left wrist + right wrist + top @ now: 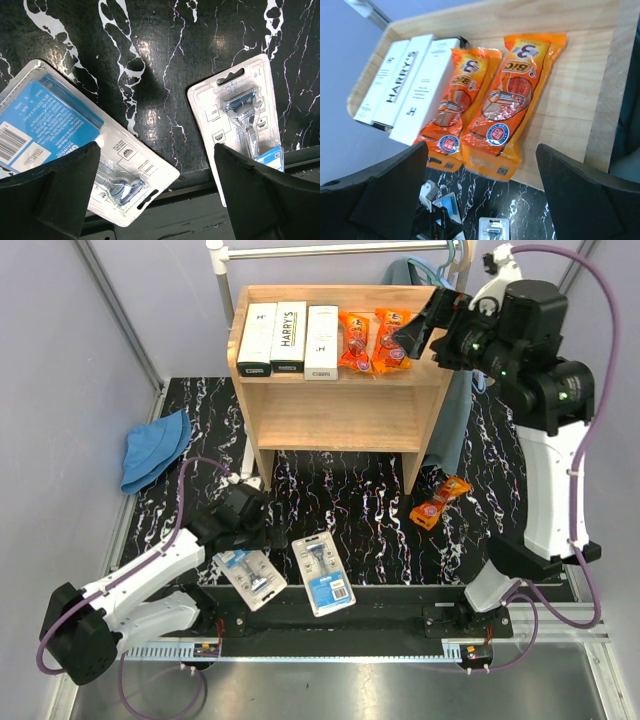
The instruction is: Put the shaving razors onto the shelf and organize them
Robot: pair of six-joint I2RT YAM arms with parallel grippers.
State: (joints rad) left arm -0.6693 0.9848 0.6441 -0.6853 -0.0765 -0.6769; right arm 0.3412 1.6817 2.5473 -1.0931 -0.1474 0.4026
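Right tool (481, 146) is spread wide above 2 orange pouches (505, 95) on the shelf (570, 75). Left tool (156, 147) is spread too.

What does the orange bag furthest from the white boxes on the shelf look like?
The pouch is shiny, crinkly orange plastic printed with "BIC" and a big 3, razors showing in the middle, a round blue-and-red badge near one end. It lies flat on the wooden shelf top, long side against the other orange pouch, one end near the front edge. The open right tool hovers above, not touching.
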